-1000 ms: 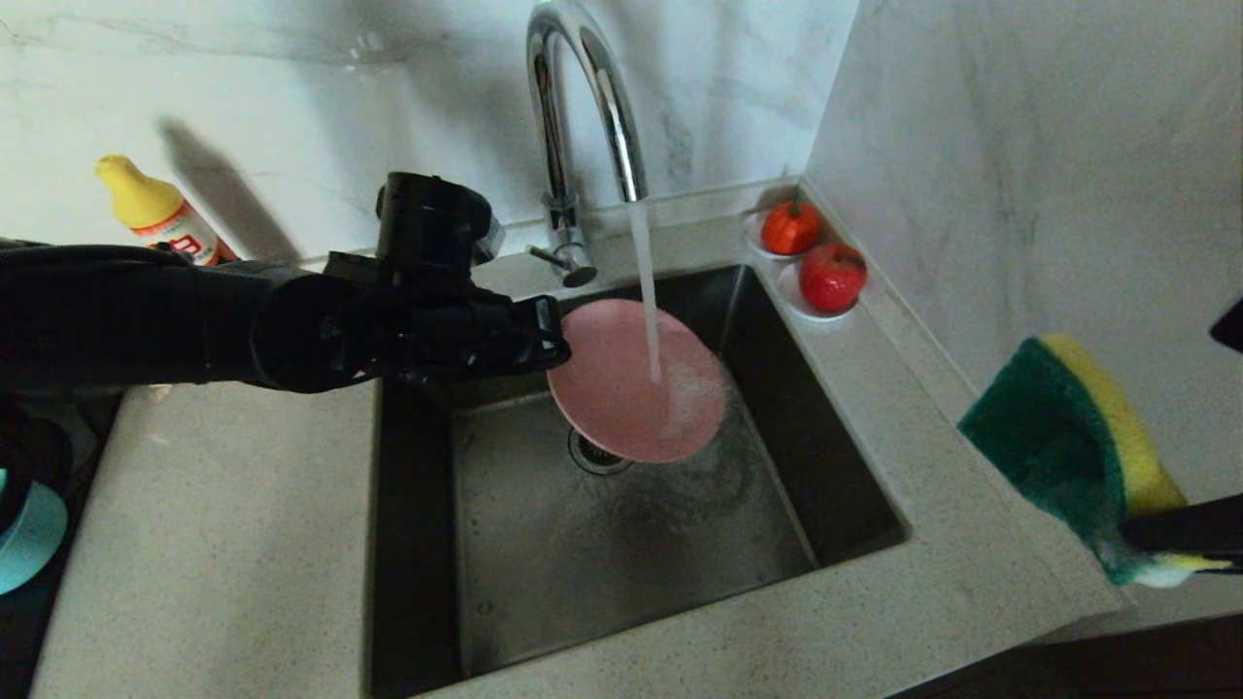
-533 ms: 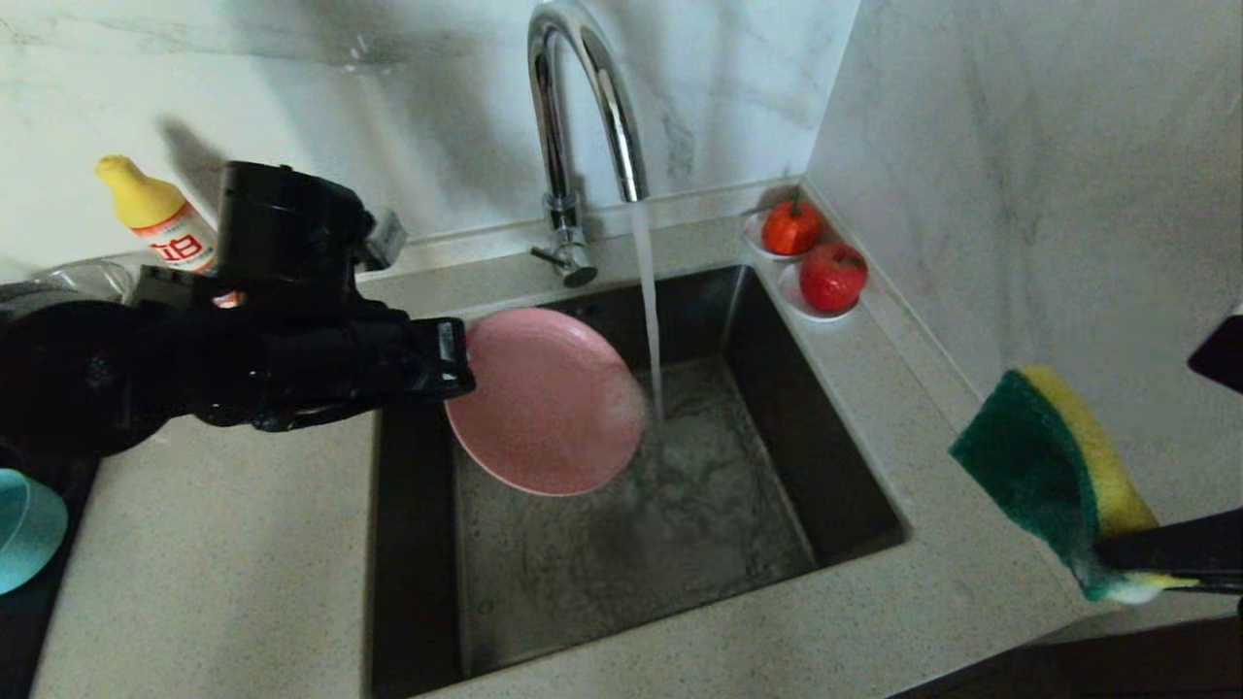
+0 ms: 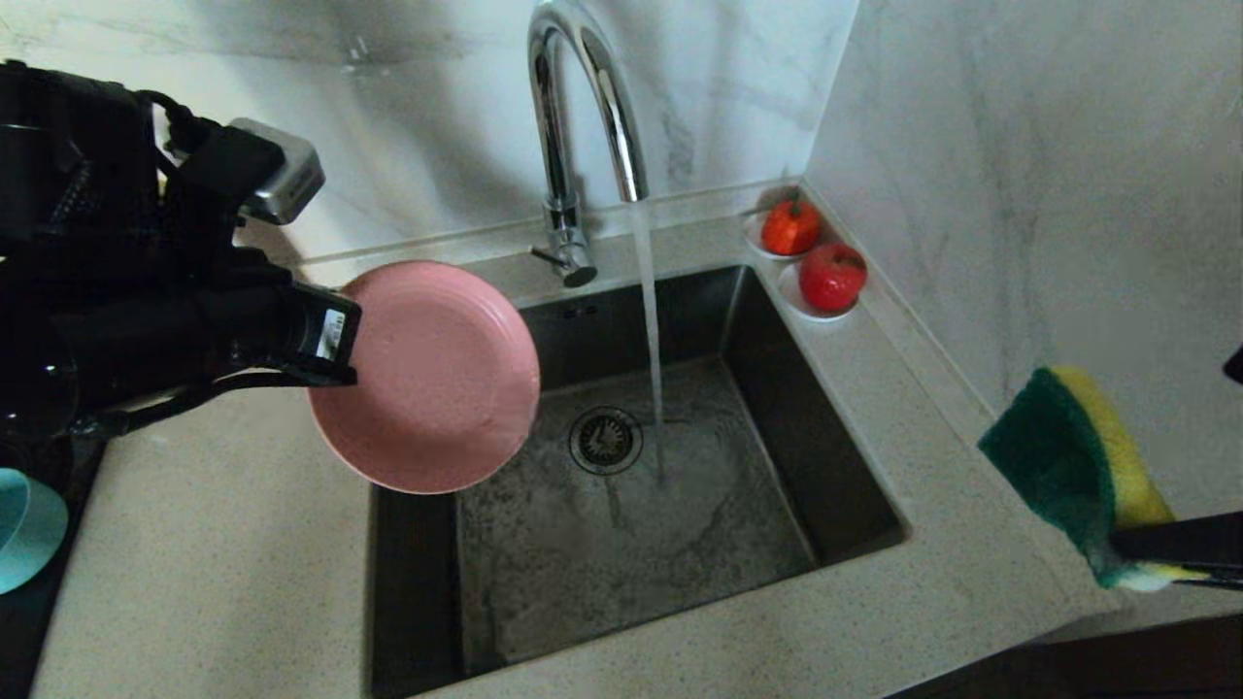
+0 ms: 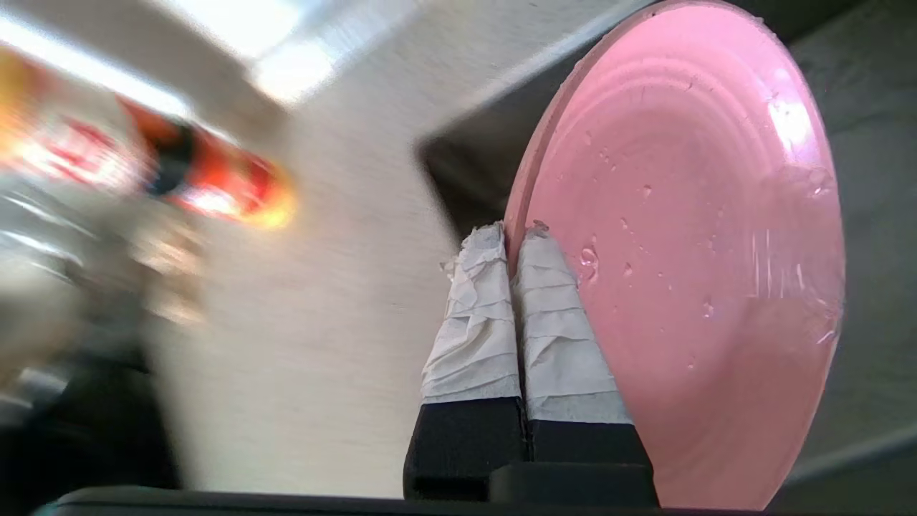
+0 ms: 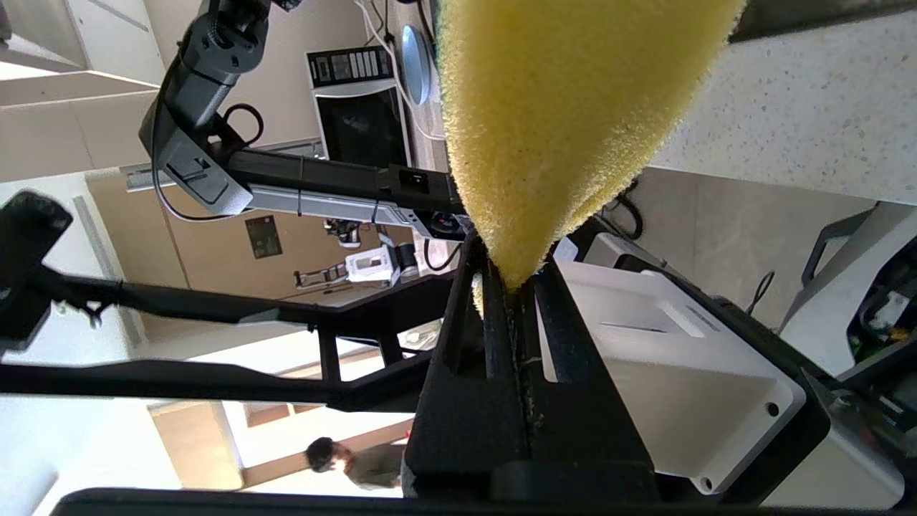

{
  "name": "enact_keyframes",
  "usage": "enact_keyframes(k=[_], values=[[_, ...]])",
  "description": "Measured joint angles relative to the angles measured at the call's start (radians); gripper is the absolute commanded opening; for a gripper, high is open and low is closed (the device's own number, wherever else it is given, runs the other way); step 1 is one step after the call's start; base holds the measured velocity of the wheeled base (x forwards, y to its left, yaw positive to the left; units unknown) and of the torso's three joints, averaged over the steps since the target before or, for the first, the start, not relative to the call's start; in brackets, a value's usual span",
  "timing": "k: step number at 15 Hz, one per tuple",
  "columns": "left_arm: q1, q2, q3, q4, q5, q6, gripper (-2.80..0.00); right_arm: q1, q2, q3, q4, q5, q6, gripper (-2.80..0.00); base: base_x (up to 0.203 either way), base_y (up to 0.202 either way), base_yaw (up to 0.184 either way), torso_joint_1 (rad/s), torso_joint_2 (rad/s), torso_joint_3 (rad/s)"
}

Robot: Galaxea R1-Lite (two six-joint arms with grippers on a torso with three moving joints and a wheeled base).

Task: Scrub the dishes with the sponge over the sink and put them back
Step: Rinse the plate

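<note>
My left gripper (image 3: pixel 335 345) is shut on the rim of the pink plate (image 3: pixel 427 379). It holds the plate tilted above the back left corner of the sink (image 3: pixel 583 582), clear of the water stream (image 3: pixel 649 320). In the left wrist view the taped fingertips (image 4: pixel 494 247) pinch the wet plate (image 4: pixel 688 251) at its edge. At the right of the counter my right gripper (image 3: pixel 1117 558) is shut on the yellow and green sponge (image 3: pixel 1078 466), held in the air. The sponge's yellow foam (image 5: pixel 566 107) fills the right wrist view above the right gripper (image 5: pixel 510 283). A teal-blue bowl (image 3: pixel 24 529) peeks in at the left edge.
Water runs from the chrome gooseneck tap (image 3: pixel 573 116) onto the sink floor by the drain strainer (image 3: pixel 605 439). Two red fruits (image 3: pixel 791 225) (image 3: pixel 832 275) sit on saucers at the back right corner. The speckled counter (image 3: pixel 223 563) surrounds the sink. A person (image 5: pixel 351 462) stands far behind.
My left gripper has drawn the pink plate out from under the water stream, up and to the left, to the sink's left rim. The sponge has sunk slightly.
</note>
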Motion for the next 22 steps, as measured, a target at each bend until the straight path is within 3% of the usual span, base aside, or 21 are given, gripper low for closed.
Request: enact_keyframes(k=[4, 8, 12, 17, 22], values=[[0.0, -0.014, 0.002, -0.062, 0.108, 0.261, -2.8, -0.003, -0.038, 0.023, -0.008, 0.001, -0.002, -2.8, 0.0, 0.0, 0.0, 0.0, 0.0, 0.0], [0.0, -0.015, 0.025, -0.198, 0.16, 0.406, -2.8, -0.003, -0.049, 0.057, -0.062, 0.002, 0.002, -2.8, 0.0, 0.0, 0.0, 0.0, 0.0, 0.0], [-0.001, -0.019, 0.046, -0.313, 0.168, 0.428, -2.8, -0.003, -0.048, 0.062, -0.065, 0.003, 0.002, -2.8, 0.0, 0.0, 0.0, 0.0, 0.0, 0.0], [-0.007, -0.057, 0.095, -0.342, 0.159, 0.462, -2.8, -0.002, -0.037, 0.067, -0.065, 0.001, 0.002, -2.8, 0.0, 0.0, 0.0, 0.0, 0.0, 0.0], [-0.007, -0.078, 0.146, -0.345, 0.153, 0.401, -2.8, -0.002, -0.029, 0.066, -0.064, 0.001, 0.002, -2.8, 0.0, 0.0, 0.0, 0.0, 0.0, 0.0]])
